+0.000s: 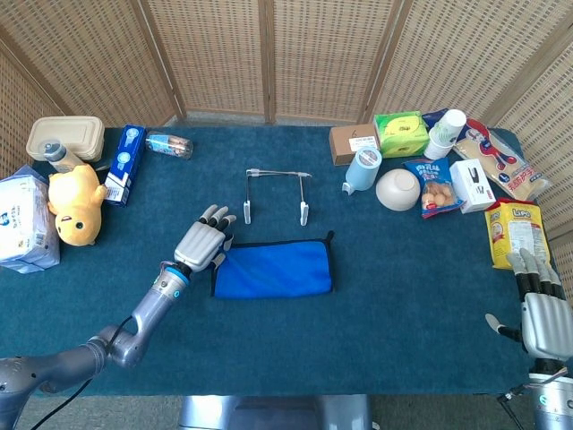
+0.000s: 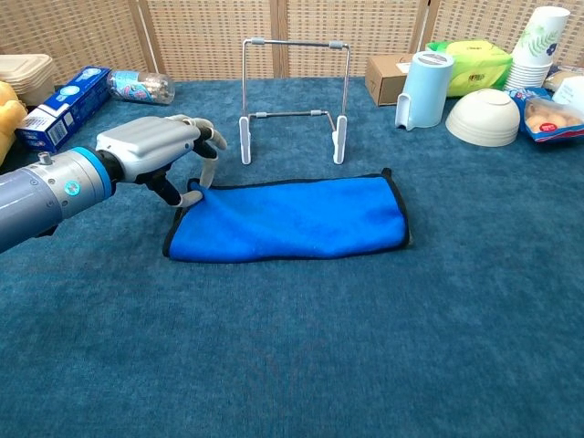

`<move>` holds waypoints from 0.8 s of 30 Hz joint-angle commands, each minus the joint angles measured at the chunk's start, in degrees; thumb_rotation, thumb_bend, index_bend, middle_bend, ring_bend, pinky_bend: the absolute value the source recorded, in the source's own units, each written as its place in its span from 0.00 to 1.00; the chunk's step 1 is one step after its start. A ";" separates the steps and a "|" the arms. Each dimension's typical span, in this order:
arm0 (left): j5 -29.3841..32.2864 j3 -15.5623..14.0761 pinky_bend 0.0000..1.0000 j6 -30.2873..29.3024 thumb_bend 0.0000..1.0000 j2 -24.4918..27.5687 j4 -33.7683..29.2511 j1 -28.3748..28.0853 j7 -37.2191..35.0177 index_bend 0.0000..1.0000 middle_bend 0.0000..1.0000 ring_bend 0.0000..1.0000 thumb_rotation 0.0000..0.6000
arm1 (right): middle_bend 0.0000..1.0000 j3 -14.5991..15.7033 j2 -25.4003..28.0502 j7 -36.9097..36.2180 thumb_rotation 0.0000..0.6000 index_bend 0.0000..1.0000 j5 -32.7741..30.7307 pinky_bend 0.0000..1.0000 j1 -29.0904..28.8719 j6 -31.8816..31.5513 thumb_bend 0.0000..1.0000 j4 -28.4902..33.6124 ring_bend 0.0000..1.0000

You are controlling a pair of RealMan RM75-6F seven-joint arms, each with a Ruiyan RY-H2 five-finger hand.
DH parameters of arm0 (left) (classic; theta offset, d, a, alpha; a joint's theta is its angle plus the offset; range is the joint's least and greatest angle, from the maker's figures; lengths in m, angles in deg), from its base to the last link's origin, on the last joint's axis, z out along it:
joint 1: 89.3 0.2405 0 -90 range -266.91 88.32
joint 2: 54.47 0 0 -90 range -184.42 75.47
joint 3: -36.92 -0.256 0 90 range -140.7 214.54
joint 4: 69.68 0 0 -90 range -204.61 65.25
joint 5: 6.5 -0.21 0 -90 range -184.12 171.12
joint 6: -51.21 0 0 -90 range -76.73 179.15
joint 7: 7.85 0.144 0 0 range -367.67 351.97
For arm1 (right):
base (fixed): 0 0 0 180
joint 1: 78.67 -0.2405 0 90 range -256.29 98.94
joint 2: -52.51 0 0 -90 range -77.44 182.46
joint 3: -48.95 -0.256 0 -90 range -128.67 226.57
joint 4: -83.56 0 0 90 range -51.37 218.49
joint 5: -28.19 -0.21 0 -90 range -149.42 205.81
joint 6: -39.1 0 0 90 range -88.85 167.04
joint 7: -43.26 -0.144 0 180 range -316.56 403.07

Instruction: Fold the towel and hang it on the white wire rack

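— Blue towel (image 2: pixel 290 217), folded into a long strip with a dark edge, lies flat on the teal table cloth (image 2: pixel 301 356). What is at the far left?

— At the table's left edge: a tissue pack (image 1: pixel 21 220), a yellow plush toy (image 1: pixel 73 202), a lidded food container (image 1: pixel 63 137), a blue carton (image 1: pixel 124 163) and a bottle lying on its side (image 1: pixel 169 144).

— And the left hand (image 2: pixel 161 151)?

— It pinches the towel's far left corner, fingertips (image 2: pixel 192 190) closed on the cloth; the corner is raised slightly off the table. The rest of the towel is flat.

— Where does the white wire rack (image 2: pixel 293 99) stand?

— Upright just behind the towel, near its middle, clear of the cloth and the hand.

— To the right of it?

— A cardboard box (image 1: pixel 353 143), a green packet (image 1: pixel 398 133), a pale blue jug (image 2: pixel 424 89), a white bowl turned upside down (image 2: pixel 483 117), stacked paper cups (image 2: pixel 540 36) and snack packets (image 1: pixel 517 230) along the right side.

— The right hand (image 1: pixel 542 310)?

— Near the table's front right corner, well apart from the towel, in the head view only. Its fingers are extended and apart, holding nothing.
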 commanded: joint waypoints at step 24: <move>-2.45 -2.68 0.00 -5.19 0.42 8.71 -13.72 4.41 -1.54 0.26 0.10 0.00 1.00 | 0.02 -0.37 -0.52 -0.17 1.00 0.00 0.84 0.00 -0.02 -0.32 0.11 0.30 0.00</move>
